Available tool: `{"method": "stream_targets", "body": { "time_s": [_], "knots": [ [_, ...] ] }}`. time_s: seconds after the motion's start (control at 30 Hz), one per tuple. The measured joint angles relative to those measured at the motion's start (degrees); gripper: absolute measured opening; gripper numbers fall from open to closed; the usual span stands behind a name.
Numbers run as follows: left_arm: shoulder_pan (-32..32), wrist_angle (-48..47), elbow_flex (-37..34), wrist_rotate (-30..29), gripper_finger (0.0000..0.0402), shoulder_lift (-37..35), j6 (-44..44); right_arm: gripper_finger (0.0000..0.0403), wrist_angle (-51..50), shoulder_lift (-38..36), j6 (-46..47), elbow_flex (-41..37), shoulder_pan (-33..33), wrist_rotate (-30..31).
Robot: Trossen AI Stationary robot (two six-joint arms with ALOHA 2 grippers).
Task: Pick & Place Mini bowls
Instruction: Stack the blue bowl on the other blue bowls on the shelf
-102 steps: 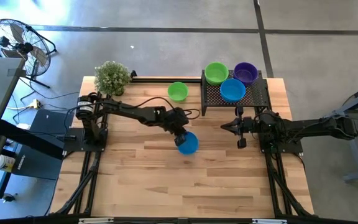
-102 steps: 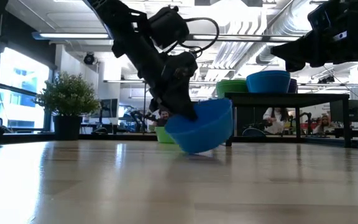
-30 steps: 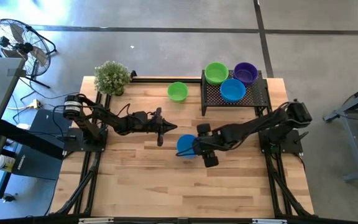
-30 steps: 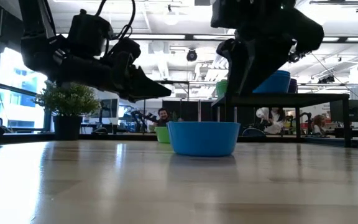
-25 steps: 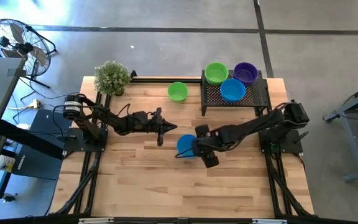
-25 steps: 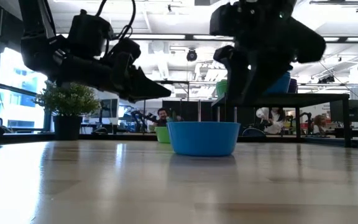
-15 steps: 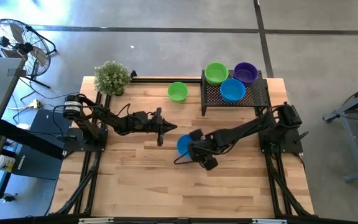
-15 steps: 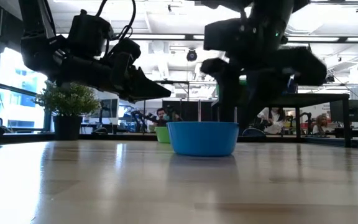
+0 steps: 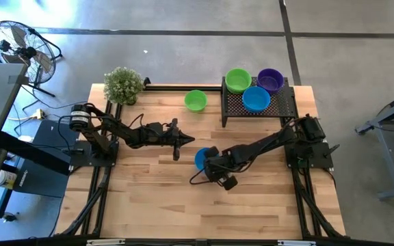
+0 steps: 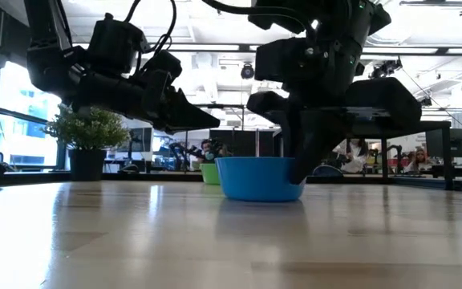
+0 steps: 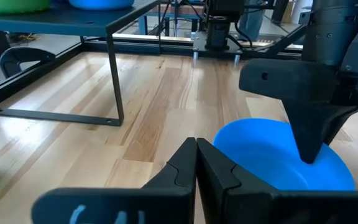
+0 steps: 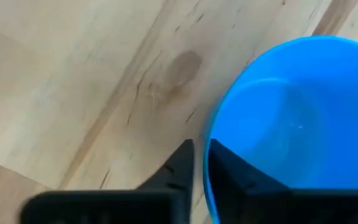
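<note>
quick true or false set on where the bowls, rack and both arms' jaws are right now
1. The right gripper has its jaws pinched on the rim of the blue bowl on the table. True.
2. The left gripper holds a green bowl. False: its jaws are shut on nothing, and it hangs above the table beside the blue bowl.
3. Three bowls sit on the black mesh rack: a green bowl, a purple bowl and a blue bowl. True.
4. The loose green bowl is stacked inside the blue bowl on the table. False: it stands alone on the table, between the potted plant and the rack.
</note>
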Motion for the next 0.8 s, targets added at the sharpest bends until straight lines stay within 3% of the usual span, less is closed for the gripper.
{"method": "stream_targets", "body": {
  "time_s": [0.1, 0.27, 0.63, 0.8],
  "knots": [
    [0.0, 0.0, 0.0, 0.0, 0.0001, 0.0, 0.0, 0.0006, 0.0, 0.0, 0.1, -0.1, -0.1, 0.3],
    [0.0, 0.0, 0.0, 0.0, 0.0001, 0.0, -0.2, 0.0018, -0.7, -2.1, 3.2, -0.1, 0.0, -0.4],
    [0.0, 0.0, 0.0, -0.1, 0.0001, 0.0, -0.2, 0.0003, -3.7, -22.7, 14.8, 0.1, -0.7, 2.1],
    [0.0, 0.1, 0.0, -0.1, 0.0001, 0.0, -0.2, 0.0016, -5.7, -22.2, 16.6, 0.1, -1.6, 4.1]
  ]
}}
